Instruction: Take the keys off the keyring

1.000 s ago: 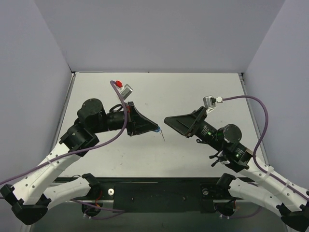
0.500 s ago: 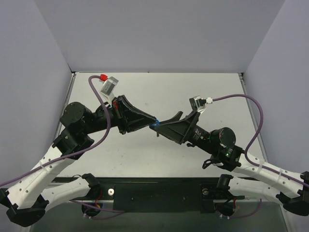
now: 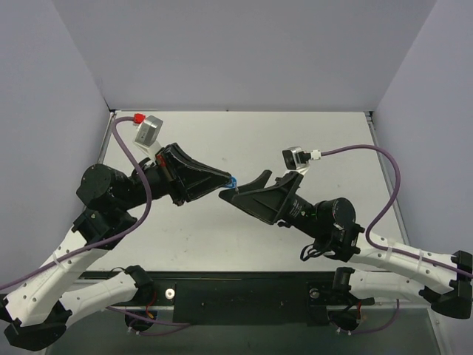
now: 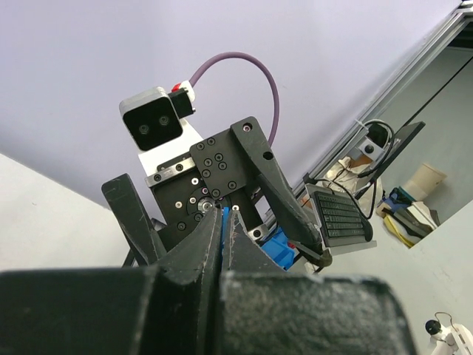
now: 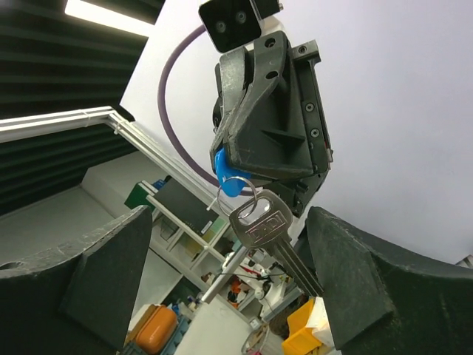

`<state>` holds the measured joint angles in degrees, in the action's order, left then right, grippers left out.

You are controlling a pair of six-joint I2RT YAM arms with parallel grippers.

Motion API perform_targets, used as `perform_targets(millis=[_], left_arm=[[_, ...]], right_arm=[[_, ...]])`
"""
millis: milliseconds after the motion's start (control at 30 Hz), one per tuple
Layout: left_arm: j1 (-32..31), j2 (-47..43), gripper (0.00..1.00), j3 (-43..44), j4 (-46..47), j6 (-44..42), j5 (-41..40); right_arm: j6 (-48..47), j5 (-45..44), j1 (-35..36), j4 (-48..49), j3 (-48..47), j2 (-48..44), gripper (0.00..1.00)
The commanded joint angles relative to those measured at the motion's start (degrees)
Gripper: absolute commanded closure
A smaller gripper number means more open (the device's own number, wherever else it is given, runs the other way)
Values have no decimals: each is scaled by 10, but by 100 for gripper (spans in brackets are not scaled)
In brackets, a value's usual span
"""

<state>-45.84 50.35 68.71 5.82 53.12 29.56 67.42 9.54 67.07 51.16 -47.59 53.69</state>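
My left gripper [image 3: 230, 182] is raised over the table and shut on the keyring's blue tag [image 3: 232, 180]. In the left wrist view the tag [image 4: 224, 222] is a thin blue sliver between the closed fingertips. In the right wrist view the tag [image 5: 230, 177] sticks out of the left gripper [image 5: 240, 168]. The thin ring [image 5: 238, 195] hangs from the tag, and the silver key [image 5: 267, 226] hangs from the ring. My right gripper [image 5: 230, 285] is open, with the key between its fingers and touching neither. In the top view the right gripper [image 3: 244, 186] faces the left one tip to tip, and the key is too small to make out.
The white table [image 3: 244, 140] lies below both raised arms, with grey walls on three sides. Purple cables [image 3: 384, 166] loop from each wrist camera. The right wrist camera [image 4: 155, 126] faces the left wrist view at close range.
My left gripper has lifted and drawn back left with the tag. My right arm has swung left, and its open fingers now sit around the hanging key.
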Motion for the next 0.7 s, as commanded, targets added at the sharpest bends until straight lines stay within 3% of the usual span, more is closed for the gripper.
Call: perform_targets(millis=[0, 500, 667], left_arm=[[-6, -15, 100, 7, 32, 4, -21], [-13, -29, 100, -2, 29, 0, -29], [-20, -30, 100, -18, 73, 16, -29]], right_arm=[[-4, -19, 7, 103, -20, 6, 21], [-11, -41, 12, 107, -3, -9, 33], [-5, -37, 17, 127, -8, 10, 34]])
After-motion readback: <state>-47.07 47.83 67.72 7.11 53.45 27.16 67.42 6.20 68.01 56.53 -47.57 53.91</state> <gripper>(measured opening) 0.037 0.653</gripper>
